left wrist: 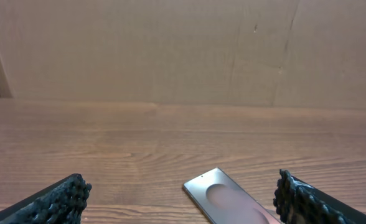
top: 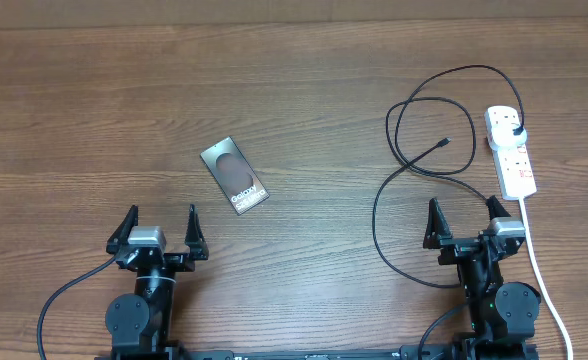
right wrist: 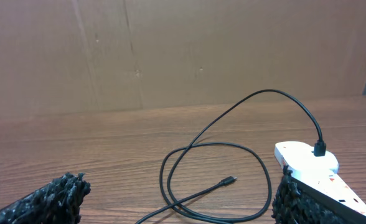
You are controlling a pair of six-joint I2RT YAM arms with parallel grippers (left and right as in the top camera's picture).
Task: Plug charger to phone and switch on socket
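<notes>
Left gripper (top: 161, 222) and right gripper (top: 464, 215) stand wide open, empty; the looped charger (top: 442, 145) may tangle when pulled left toward the phone (top: 234, 176).

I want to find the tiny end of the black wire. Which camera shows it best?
The right wrist view: the charger tip lies close and clear. The overhead view shows it too, only tinier. The left wrist view catches just a dark bit, maybe cable, at its right edge, not the tip.
</notes>
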